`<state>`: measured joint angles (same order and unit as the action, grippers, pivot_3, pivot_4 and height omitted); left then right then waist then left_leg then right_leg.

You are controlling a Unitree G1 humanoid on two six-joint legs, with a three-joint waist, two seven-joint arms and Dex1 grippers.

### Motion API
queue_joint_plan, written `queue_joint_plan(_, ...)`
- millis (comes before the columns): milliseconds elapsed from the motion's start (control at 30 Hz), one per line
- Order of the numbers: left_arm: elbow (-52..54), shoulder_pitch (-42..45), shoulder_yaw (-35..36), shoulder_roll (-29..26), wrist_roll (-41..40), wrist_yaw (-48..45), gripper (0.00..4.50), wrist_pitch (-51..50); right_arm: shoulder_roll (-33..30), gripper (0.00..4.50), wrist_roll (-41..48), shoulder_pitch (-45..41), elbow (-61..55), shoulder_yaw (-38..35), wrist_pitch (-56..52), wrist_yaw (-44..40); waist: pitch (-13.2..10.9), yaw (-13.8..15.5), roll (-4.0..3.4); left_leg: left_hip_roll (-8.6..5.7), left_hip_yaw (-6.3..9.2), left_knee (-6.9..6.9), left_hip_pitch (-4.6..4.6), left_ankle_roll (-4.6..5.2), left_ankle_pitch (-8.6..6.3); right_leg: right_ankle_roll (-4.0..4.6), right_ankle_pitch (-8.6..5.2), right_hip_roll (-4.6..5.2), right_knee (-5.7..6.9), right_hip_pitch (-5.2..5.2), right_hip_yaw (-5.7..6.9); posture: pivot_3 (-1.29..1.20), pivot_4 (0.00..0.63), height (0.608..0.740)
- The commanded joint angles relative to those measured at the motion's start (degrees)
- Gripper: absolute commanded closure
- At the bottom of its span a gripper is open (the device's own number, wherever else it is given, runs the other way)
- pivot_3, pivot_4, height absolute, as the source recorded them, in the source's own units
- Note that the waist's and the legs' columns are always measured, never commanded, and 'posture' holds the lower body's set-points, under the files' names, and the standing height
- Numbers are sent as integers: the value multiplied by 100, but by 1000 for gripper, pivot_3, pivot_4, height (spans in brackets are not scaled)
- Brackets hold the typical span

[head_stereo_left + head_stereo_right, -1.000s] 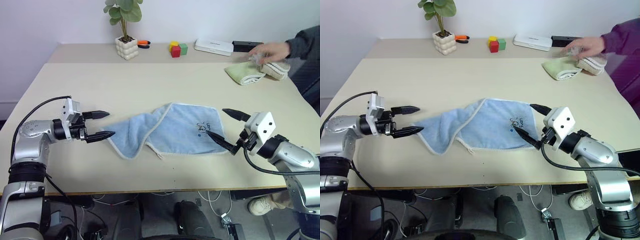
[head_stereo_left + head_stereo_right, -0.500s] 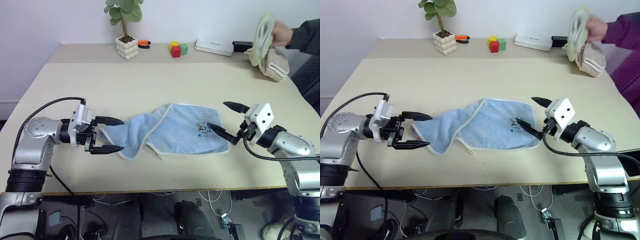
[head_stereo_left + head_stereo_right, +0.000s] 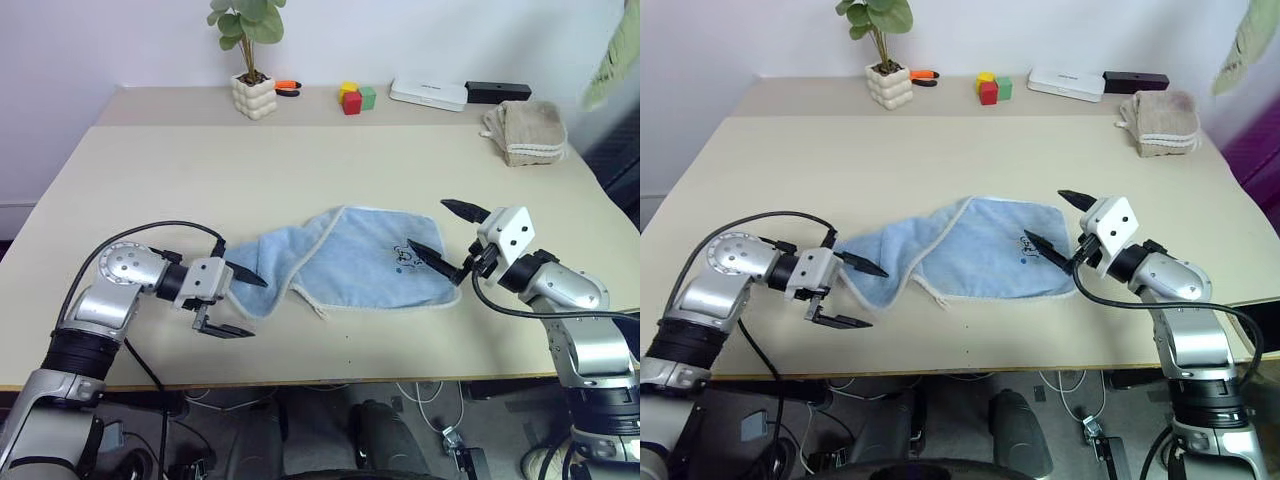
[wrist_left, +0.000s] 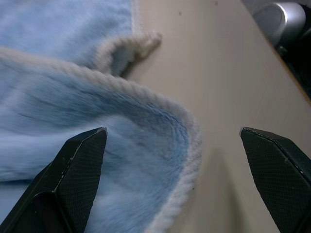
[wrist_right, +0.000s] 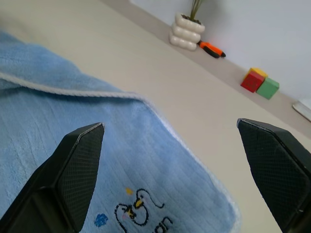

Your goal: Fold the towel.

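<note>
I am at the start of folding: I am getting ready to grab the towel (image 3: 345, 262), and nothing is folded yet. It lies rumpled near the middle of the table (image 3: 300, 160), a bit toward my edge, with its left end bunched up.

My left gripper (image 3: 240, 305) sits at about 8 o'clock from the towel's middle, wide open and holding nothing, one finger over the bunched corner and one over bare table. My right gripper (image 3: 442, 232) is at about 3 o'clock, also wide open and empty, at the edge with the little cartoon print (image 3: 404, 256).

Next, I think each gripper must slide its fingers around a towel edge and then pinch.

My left wrist view shows the pale rolled edging (image 4: 160, 99) curling up, which the head views don't make clear. The head views show a beige towel (image 3: 524, 131) far off at 1 o'clock.
</note>
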<state>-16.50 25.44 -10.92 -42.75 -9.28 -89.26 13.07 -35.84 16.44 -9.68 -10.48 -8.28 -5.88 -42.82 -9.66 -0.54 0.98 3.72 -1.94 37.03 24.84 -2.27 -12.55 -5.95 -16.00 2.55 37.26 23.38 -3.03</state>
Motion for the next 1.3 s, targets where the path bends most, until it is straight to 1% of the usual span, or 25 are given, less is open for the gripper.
queue_joint_plan(33, -274, 211, -126, 44, 315, 234, 26, 193, -43, 0, 41, 23, -382, -177, 39, 107, 0, 1, 0, 0, 0, 1, 0, 0, 0, 0, 0, 0, 1, 0, 0, 0, 150, 740)
queue_joint_plan(100, -278, 242, -221, 144, 281, 227, 529, 16, -93, 0, 68, 93, -449, -249, 34, 106, 1, 20, -1, 0, 2, 2, 0, 0, 0, 0, 0, 0, 1, -2, 1, 0, 150, 740)
queue_joint_plan(133, -319, 254, -266, 177, 322, 243, 836, 105, -120, 0, 75, 99, -476, -280, 20, 115, 1, 22, -2, -1, 1, 4, 0, 0, 0, 0, 0, 0, 1, -2, 0, 0, 150, 740)
queue_joint_plan(200, -368, 268, -306, 235, 373, 285, 1706, 197, -163, 0, 86, 88, -494, -334, 3, 122, 2, 24, -2, -1, 0, 5, 0, 0, 0, 0, 0, 2, 0, -4, -1, 0, 150, 740)
queue_joint_plan(333, -439, 348, -241, 297, 348, 321, 3612, 309, -183, 0, 81, -31, -462, -304, -17, 126, 2, 35, -2, -1, 2, 6, -4, 0, 0, 0, 0, 1, 1, -7, 0, 0, 150, 740)
queue_joint_plan(400, -426, 378, -128, 293, 159, 248, 4484, 285, -147, 0, 38, -131, -362, -215, 25, 123, 2, 20, -2, -1, 1, 6, -4, 0, 0, 0, 0, 1, 1, -7, -1, 0, 150, 740)
queue_joint_plan(467, -325, 382, 5, 251, -144, 80, 4484, 122, -118, 0, -57, -257, -192, -135, 103, 137, 2, 5, -2, -1, 1, 5, -4, 0, 0, 0, 0, 1, 1, -7, -1, 0, 150, 740)
queue_joint_plan(533, 62, 280, 284, 138, -740, -109, 4484, -388, -45, 0, -313, -619, 293, -140, 277, 417, 0, -12, 0, 0, 2, 4, -4, 0, 0, -1, 1, -1, 1, -6, 0, 0, 150, 740)
queue_joint_plan(600, 321, 182, 482, -2, -1135, -250, 4484, -759, 45, 0, -489, -914, 657, -113, 369, 644, 0, -24, -1, 0, 1, 3, -3, 0, 0, -1, 1, 0, 3, -3, 0, 0, 150, 740)
queue_joint_plan(700, 796, -66, 892, -370, -1666, -311, 4484, -1300, 147, 0, -877, -1602, 1672, 95, 151, 1026, -3, -65, -7, 2, 0, -2, -3, 0, 0, -2, 1, -3, 9, 3, -1, 0, 150, 740)
queue_joint_plan(800, 1039, -265, 1148, -579, -1844, -267, 4484, -1512, 215, 0, -1051, -1939, 2282, 302, -162, 1087, -5, -32, -10, 2, 0, -7, -3, 1, 0, -3, 1, -2, 11, 6, -1, 0, 150, 740)
queue_joint_plan(867, 1207, -503, 1442, -701, -1895, -94, 4484, -1535, 356, 0, -1116, -2312, 2865, 445, -757, 1182, -5, -47, -9, 2, 0, -8, -3, 1, 0, -2, 0, -2, 11, 6, -1, 0, 150, 740)
queue_joint_plan(933, 1365, -693, 1605, -802, -1956, -13, 4484, -1652, 482, 0, -967, -2555, 3139, 440, -1250, 1125, -6, -41, -11, 2, -3, -6, -3, 1, 0, 0, 0, 0, 11, 6, -2, 0, 150, 740)
queue_joint_plan(1033, 1561, -912, 1804, -862, -2100, 91, 4484, -1833, 550, 0, -1022, -2770, 3430, 484, -1393, 1129, -9, -25, -15, 2, -3, -6, -3, 1, 0, 0, -1, 1, 11, 7, -2, 0, 150, 740)
queue_joint_plan(1167, 1796, -1285, 2159, -920, -2245, 258, 4484, -1956, 663, 0, -879, -3114, 3938, 438, -2023, 1040, -9, -51, -15, 2, -7, -6, -2, 1, 0, 0, -1, 2, 10, 8, -4, 0, 150, 740)
queue_joint_plan(1300, 1967, -1579, 2351, -936, -2269, 389, 4484, -1961, 699, 0, -846, -3354, 4346, 401, -2204, 1048, -9, -50, -15, 4, -6, -12, -3, 1, 0, -1, 0, 0, 11, 11, -3, 0, 150, 740)
